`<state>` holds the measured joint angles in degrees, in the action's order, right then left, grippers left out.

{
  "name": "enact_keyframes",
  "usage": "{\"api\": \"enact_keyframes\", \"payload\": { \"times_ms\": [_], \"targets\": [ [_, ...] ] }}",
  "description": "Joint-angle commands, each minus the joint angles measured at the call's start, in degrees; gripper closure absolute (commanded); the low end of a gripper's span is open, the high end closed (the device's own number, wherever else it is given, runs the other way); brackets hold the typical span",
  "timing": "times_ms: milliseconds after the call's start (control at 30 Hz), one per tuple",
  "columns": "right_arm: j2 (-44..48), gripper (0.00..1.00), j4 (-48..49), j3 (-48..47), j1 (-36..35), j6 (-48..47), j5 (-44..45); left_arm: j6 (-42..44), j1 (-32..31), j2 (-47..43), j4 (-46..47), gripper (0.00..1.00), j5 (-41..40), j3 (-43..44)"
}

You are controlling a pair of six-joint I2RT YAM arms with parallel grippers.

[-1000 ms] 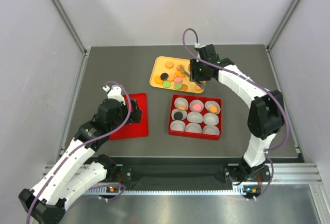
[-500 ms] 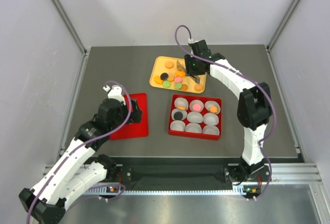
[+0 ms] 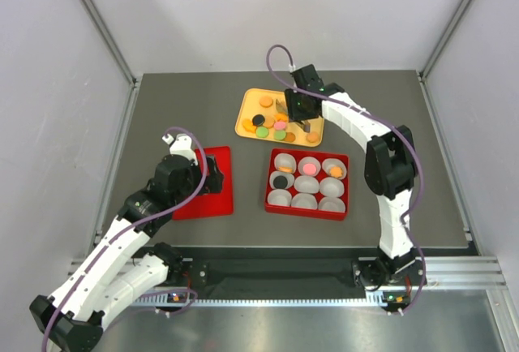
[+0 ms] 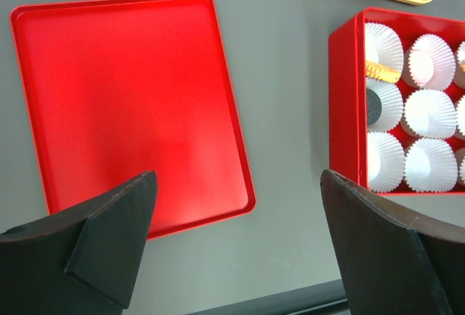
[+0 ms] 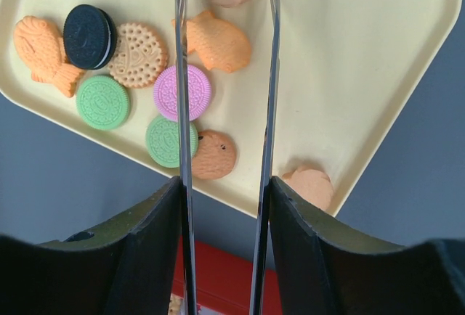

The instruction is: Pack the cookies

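Loose cookies [image 3: 270,126] lie on a yellow tray [image 3: 248,100]: round pink [image 5: 197,91], green [image 5: 103,101] and black [image 5: 87,26] ones, plus orange fish-shaped ones [image 5: 218,43]. My right gripper [image 3: 300,105] [image 5: 225,184] hangs over the tray, shut on a pair of metal tongs [image 5: 272,75]. The tong blades stand apart with a fish cookie lying between them. A red box [image 3: 308,203] of white paper cups holds an orange [image 3: 285,168], a pink [image 3: 309,165], another orange [image 3: 335,171] and a black cookie [image 3: 280,182]. My left gripper [image 3: 212,175] [image 4: 236,177] is open and empty.
A flat red lid [image 3: 208,202] [image 4: 131,104] lies left of the red box [image 4: 345,104], partly under the left arm. Grey walls close in the table on three sides. The box sits just in front of the tray.
The right arm has swung left, carrying the tongs a little way over the tray's right part. The left arm has not moved.
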<state>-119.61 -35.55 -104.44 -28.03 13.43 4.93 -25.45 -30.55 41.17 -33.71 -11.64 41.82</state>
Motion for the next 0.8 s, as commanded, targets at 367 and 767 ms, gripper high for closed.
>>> {"api": "enact_keyframes", "payload": {
  "times_ms": [367,767],
  "targets": [
    [-2.5,0.52,-0.9,-5.6,-1.6,-1.6,2.5,-0.3,-0.3,0.3,0.8,0.01,-1.1,0.2],
    [-1.1,0.65,-1.7,-6.9,-1.6,-1.7,2.6,-0.4,-0.3,0.1,0.7,0.01,-1.2,0.2]
  ]
}}
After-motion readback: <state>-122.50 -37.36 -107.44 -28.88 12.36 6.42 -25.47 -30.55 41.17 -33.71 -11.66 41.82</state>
